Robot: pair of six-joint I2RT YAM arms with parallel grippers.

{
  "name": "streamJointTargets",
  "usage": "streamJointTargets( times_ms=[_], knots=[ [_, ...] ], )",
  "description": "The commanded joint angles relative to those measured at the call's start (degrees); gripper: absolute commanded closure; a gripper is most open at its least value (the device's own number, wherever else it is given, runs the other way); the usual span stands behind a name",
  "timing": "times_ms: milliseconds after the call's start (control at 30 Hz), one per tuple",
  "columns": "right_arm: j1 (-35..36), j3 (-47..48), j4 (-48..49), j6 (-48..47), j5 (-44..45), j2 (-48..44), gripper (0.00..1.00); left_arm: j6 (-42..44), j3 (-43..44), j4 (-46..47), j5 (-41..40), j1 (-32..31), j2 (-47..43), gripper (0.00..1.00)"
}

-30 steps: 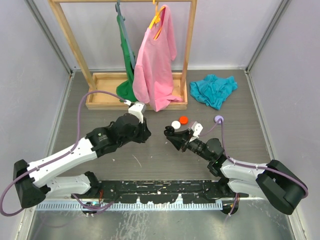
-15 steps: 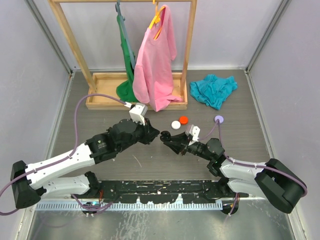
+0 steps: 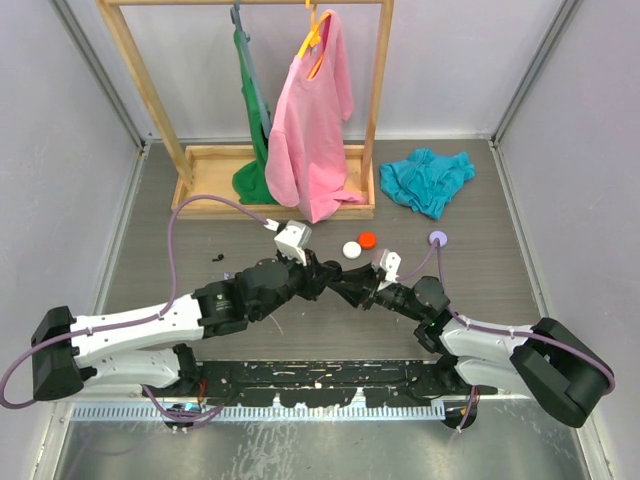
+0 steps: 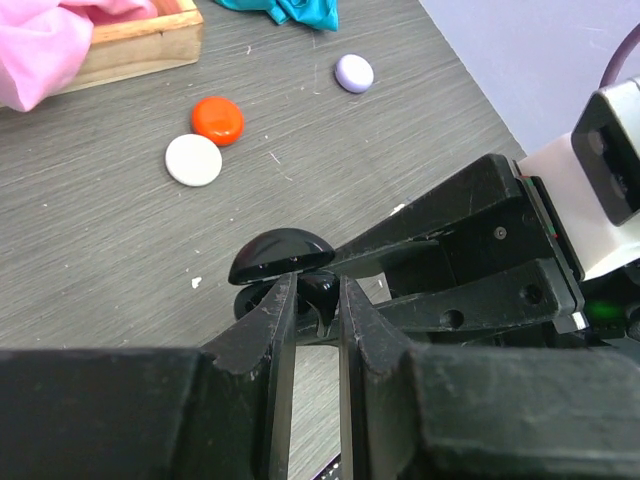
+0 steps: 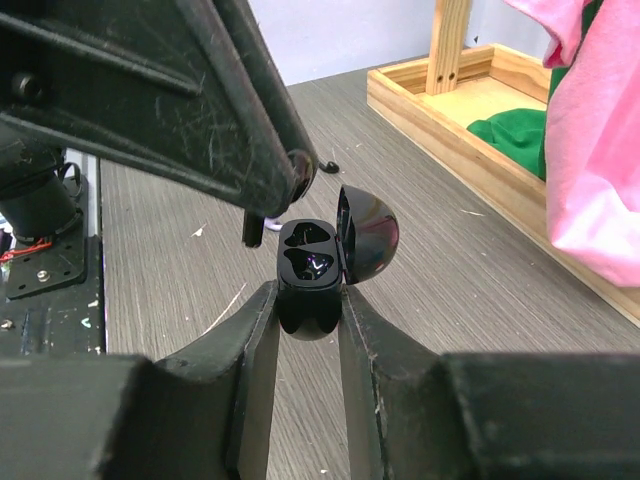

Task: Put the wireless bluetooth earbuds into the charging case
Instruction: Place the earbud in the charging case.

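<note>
My right gripper (image 5: 308, 300) is shut on the black charging case (image 5: 308, 262), holding it by its lower half above the table. Its lid (image 5: 368, 235) stands open and both sockets show dark. My left gripper (image 4: 318, 288) is shut on a tiny black earbud (image 4: 320, 288), right at the case's open mouth under the lid (image 4: 282, 256). In the right wrist view the earbud's stem (image 5: 252, 228) hangs just left of the case. From above, the left gripper (image 3: 322, 279) and the right gripper (image 3: 345, 288) meet tip to tip at mid-table.
A white round piece (image 3: 351, 249), a red one (image 3: 367, 239) and a lilac one (image 3: 437, 238) lie just beyond the grippers. A small black bit (image 3: 217, 258) lies to the left. Behind are a wooden rack (image 3: 210, 195) with hanging clothes and a teal cloth (image 3: 428, 178).
My left arm has swung right and brought the earbud up to the case. The right gripper has shifted only slightly with the case.
</note>
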Motion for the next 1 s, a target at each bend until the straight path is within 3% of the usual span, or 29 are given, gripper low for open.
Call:
streamJointTargets(
  times_ms=[0,967],
  knots=[
    [0.0,0.8,3.9,-0.7,1.4,-1.4,0.99,0.8,-0.7,7.1,-5.6,-1.2,0.6,0.89],
    [0.1,0.5,4.3,-0.1,1.9,-1.7,0.99,0.7,-4.1,11.9,-11.0,-2.7,1.8,0.89]
  ],
)
